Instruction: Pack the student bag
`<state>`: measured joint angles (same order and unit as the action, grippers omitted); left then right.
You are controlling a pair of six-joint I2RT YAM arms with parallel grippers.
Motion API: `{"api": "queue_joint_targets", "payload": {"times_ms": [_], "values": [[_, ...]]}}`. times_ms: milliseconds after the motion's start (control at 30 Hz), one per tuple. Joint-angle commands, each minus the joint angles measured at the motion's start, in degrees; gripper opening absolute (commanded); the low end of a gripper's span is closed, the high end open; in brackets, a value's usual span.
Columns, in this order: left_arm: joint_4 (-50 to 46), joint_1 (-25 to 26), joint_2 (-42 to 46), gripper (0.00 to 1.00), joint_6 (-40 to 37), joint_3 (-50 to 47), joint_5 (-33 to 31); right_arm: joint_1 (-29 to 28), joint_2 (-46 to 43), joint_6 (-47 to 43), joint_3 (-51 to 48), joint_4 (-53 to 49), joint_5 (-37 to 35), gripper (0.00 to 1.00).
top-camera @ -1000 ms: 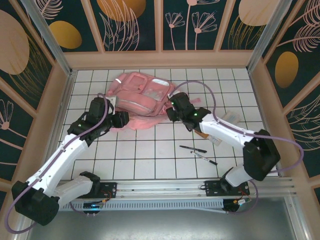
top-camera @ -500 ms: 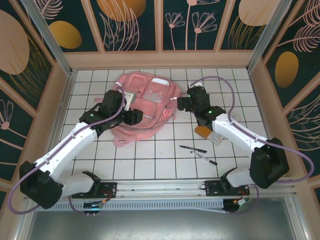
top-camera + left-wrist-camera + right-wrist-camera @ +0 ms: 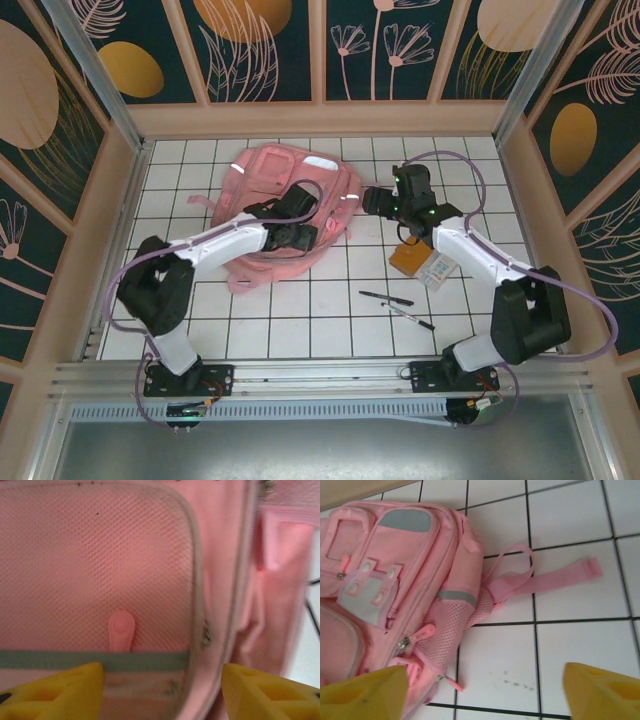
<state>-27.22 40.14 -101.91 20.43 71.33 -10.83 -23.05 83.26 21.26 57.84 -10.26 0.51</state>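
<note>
The student bag (image 3: pixel 290 195) is soft pink all over, with pale grey reflective strips and pink mesh panels. My left fingers (image 3: pixel 55 690) and right fingers (image 3: pixel 605 690) are bright yellow. My left arm (image 3: pixel 225 238) and right arm (image 3: pixel 470 255) are white with black joints, trailing purple cables (image 3: pixel 436 153). The bench (image 3: pixel 300 310) is white tile crossed by a dark grid. The walls (image 3: pixel 270 60) are dark teal with orange ovals and pale outlined leaves.

A robot test cell: gridded white table (image 3: pixel 290 320), aluminium frame (image 3: pixel 320 371), leaf-patterned wall panels (image 3: pixel 265 50).
</note>
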Motion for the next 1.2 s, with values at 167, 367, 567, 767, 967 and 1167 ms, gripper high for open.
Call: {"api": "queue_joint_targets", "payload": {"times_ms": [167,367,567,767,967,1167], "values": [[-5.3,-0.1,-10.5,0.40,3.4,7.6,-2.2,1.5,8.0,3.4,5.2,3.7,19.1,0.71],[-7.5,-0.2,-4.9,0.00,2.8,9.7,-4.2,1.8,17.4,4.5,14.1,-1.0,27.2,0.50],[-4.6,-0.2,3.2,0.00,2.3,9.3,-2.1,3.0,24.1,17.7,20.9,-4.3,31.3,0.39],[-3.1,-0.3,5.4,0.00,3.5,10.3,2.0,3.1,26.1,40.9,17.0,2.9,34.8,0.41],[-1.4,-0.3,4.8,0.00,4.1,9.9,4.8,2.1,29.5,49.7,16.0,8.0,35.7,0.38],[-0.4,-0.3,4.5,0.00,4.7,10.0,6.3,1.4,29.8,55.7,13.2,9.5,32.7,0.38]]}}
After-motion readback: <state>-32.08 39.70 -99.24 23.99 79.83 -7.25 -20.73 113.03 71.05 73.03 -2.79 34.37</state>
